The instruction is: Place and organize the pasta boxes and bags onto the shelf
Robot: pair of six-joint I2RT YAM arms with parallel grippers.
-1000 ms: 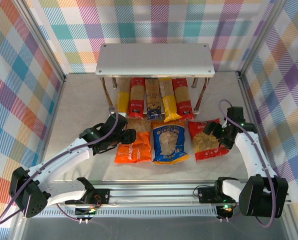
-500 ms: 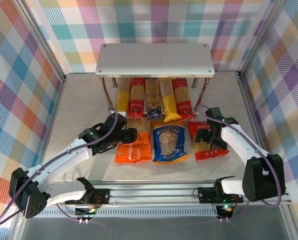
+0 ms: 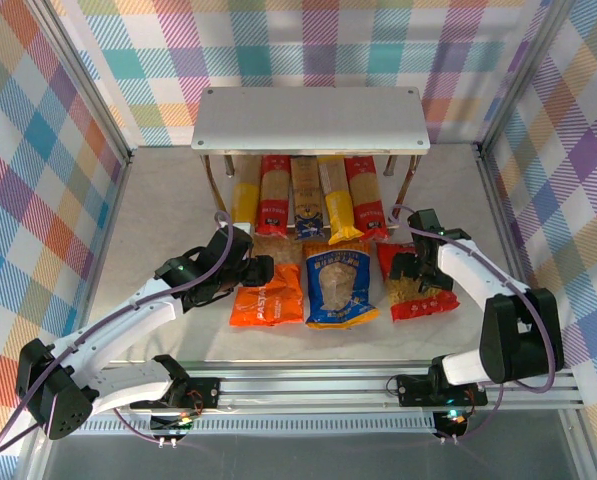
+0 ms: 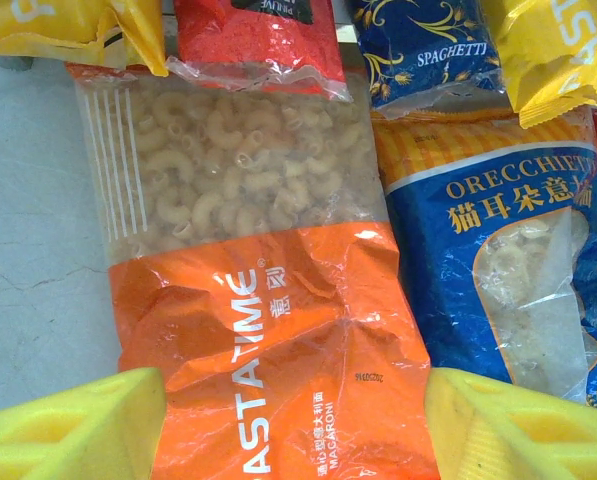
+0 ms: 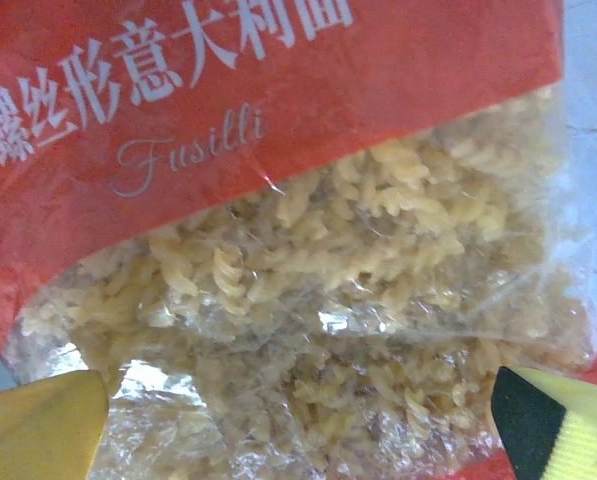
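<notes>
Orange crinkly plastic takes up the middle of the left wrist view: the orange bag [image 4: 268,330] lies flat on the table [image 3: 168,200], its clear far end full of macaroni and tucked just under the near tips of the spaghetti packs [image 3: 306,198]. Those five packs already lie side by side on the lower tier of the shelf [image 3: 308,118]. The left gripper [image 4: 293,420] has its jaws parted, one yellow finger either side of the bag's near end. Whether the pads touch the film I cannot tell, but nothing is lifted. Next to it sits the blue bag [image 3: 340,288], touching the orange one along its edge, and then the red bag [image 3: 416,285] of fusilli, a little apart. The right gripper [image 5: 298,395] hangs close above that bag's clear window with its jaws spread wide and nothing held. The narrow packs look finished, so the step in hand seems to be taking up the bags, each arm lined up on its own. The next move probably calls for sinking the fingers to pinch a fold of loose film, then lifting high enough to clear the shelf's top board, where there is bare room. Slack plastic may slip or sag. The left arm stretches in a long diagonal from its near-left base, its wrist pointing towards the shelf. The right arm arches up from its near-right base, elbow out to the right, its wrist bent inward and down over the red bag.
</notes>
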